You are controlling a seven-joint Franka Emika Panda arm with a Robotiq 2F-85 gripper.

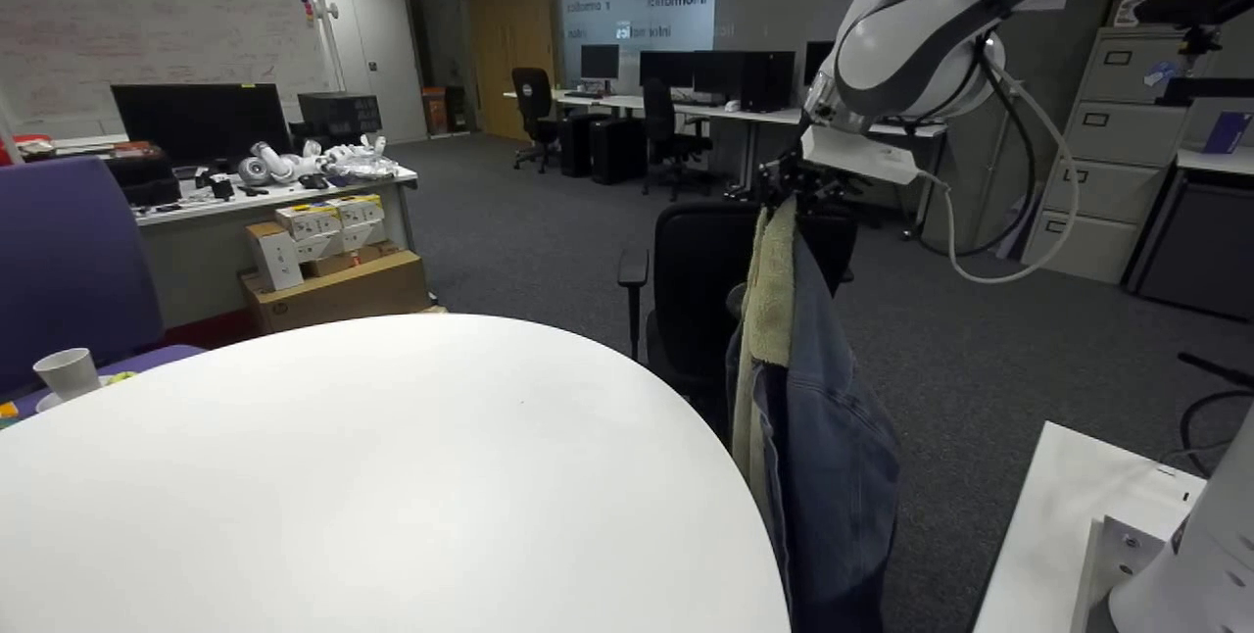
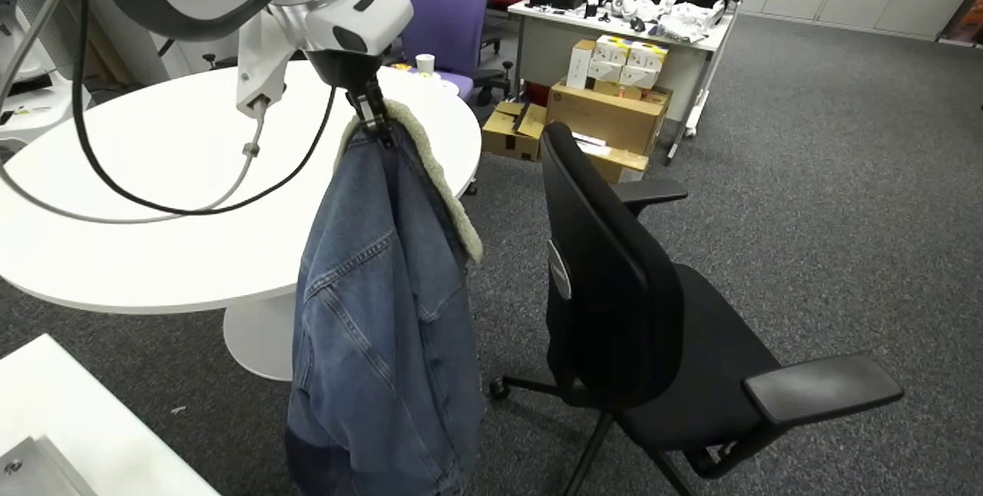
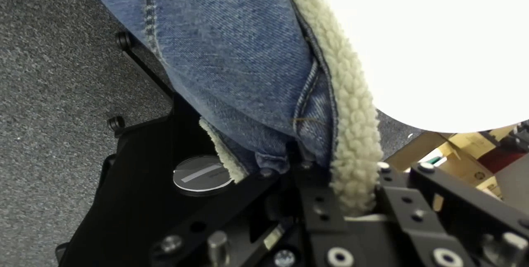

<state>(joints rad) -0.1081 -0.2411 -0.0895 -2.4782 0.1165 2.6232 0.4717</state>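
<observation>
A blue denim jacket with cream fleece lining hangs down from my gripper in both exterior views [image 1: 833, 457] [image 2: 376, 312]. My gripper [image 2: 376, 127] is shut on the jacket near its fleece collar; it also shows in the other frames [image 1: 784, 197] [image 3: 345, 172]. In the wrist view, denim [image 3: 235, 52] and a fleece strip [image 3: 357, 134] run into the jaws; the fingertips are partly hidden by cloth. The jacket hangs between a white round table [image 1: 421, 476] [image 2: 100, 273] and a black office chair [image 2: 614, 281] [image 1: 676, 319]. A gap shows between jacket and chair backrest.
A purple chair [image 1: 73, 251] [image 2: 441, 12] with a white cup [image 1: 69, 373] [image 2: 425, 64] stands at the table's far side. Cardboard boxes [image 2: 599, 112] lie by a cluttered desk [image 2: 530, 51]. A white stand [image 1: 1058, 486] bears the robot base. Cables [image 2: 177, 212] loop from the arm.
</observation>
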